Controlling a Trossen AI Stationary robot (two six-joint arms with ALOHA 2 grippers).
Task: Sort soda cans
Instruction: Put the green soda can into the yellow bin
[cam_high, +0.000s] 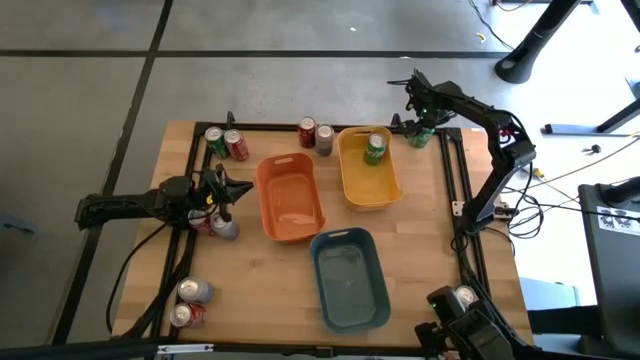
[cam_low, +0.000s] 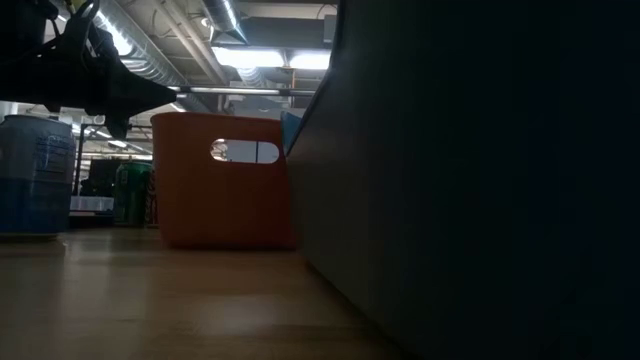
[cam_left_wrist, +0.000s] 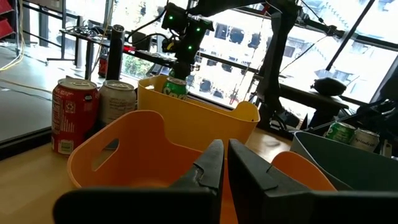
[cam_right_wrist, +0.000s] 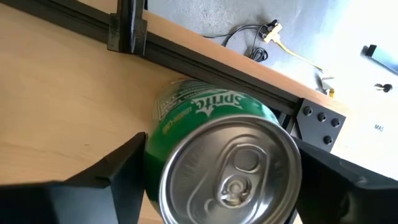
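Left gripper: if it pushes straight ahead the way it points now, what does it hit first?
Most likely the orange bin: the shut left gripper points over its near rim into the hollow. Past that stands the yellow bin with a green can inside. Depth is unclear, so it might clear the rim.

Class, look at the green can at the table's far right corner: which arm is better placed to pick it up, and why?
The right. Its gripper already straddles the green can, fingers on both sides. The left gripper is shut, far across the table beside the orange bin.

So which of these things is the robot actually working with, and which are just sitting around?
Part of the job:
- soda cans, such as the green can between the right gripper's fingers
- yellow bin, one green can inside
- orange bin
- blue-grey bin

Just lying about:
- cables beside the table
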